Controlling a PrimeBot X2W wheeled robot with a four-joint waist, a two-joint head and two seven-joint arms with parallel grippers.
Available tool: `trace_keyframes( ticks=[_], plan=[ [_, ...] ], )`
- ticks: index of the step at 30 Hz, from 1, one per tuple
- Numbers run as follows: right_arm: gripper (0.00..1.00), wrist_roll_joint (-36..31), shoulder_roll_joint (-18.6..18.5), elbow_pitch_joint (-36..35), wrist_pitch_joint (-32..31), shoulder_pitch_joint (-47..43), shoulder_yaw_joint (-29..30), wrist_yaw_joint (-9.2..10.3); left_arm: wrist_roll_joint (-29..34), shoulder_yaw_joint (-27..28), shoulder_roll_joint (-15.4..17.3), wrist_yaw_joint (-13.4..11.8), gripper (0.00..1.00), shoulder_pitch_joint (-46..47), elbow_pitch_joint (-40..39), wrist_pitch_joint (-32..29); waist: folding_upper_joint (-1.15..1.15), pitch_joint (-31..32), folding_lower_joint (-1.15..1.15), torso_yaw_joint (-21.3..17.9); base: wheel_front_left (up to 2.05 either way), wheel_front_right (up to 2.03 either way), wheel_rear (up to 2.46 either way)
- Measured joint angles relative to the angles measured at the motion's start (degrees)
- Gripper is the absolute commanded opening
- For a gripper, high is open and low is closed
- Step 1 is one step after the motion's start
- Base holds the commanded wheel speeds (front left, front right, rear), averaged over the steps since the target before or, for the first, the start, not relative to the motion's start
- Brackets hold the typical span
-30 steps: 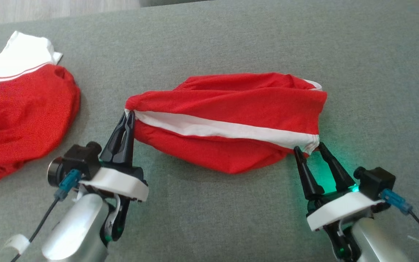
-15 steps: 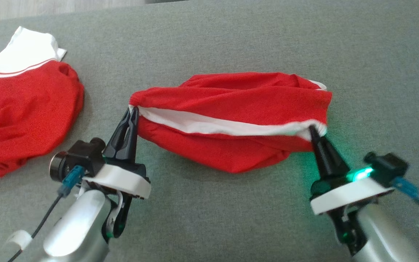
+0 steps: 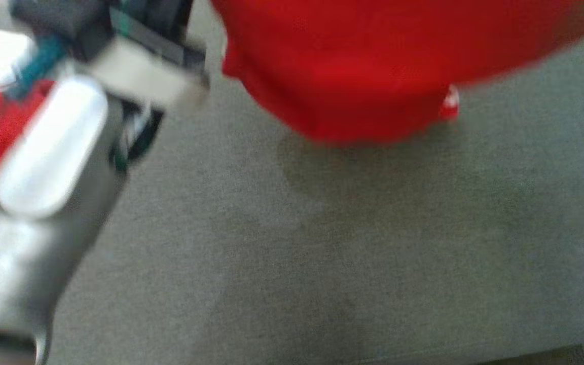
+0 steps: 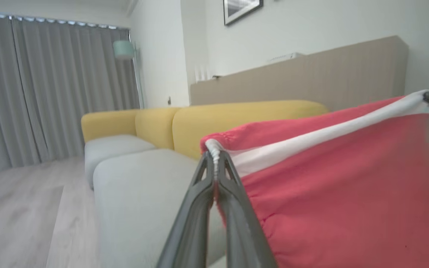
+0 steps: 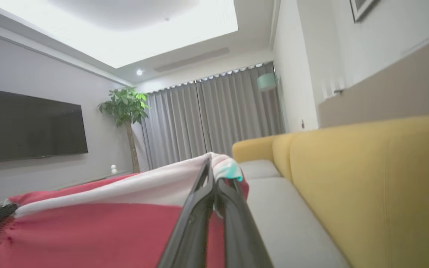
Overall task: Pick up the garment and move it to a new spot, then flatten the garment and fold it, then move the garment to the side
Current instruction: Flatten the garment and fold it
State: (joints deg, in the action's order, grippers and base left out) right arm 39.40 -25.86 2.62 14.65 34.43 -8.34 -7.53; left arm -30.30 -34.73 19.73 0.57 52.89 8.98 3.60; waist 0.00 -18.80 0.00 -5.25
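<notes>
A yellow-backed sofa (image 5: 367, 167) stands near grey curtains (image 5: 214, 115), a leafy plant (image 5: 127, 106) and a dark wall television (image 5: 28, 126).

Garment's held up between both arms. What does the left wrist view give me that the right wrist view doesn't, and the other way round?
Left wrist view alone: the wooden floor beside the seating.
Right wrist view alone: the television, the potted plant and the ceiling light.
Both: the red garment stretched between the left gripper and the right gripper, each shut on an end of its white band, plus the yellow sofa and the grey curtains.
</notes>
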Motion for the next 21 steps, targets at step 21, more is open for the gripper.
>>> trace_keyframes(
  ticks=[21],
  plan=[
    [0.0, 3.31, -7.21, 0.14, 0.05, 6.97, -4.65, 0.0, 9.34, -0.18, -8.92, 3.45, 0.0, 3.55, 13.59, 11.17, 0.0, -10.05, 0.0, -2.31, 0.0, 0.0, 0.0]
  ],
)
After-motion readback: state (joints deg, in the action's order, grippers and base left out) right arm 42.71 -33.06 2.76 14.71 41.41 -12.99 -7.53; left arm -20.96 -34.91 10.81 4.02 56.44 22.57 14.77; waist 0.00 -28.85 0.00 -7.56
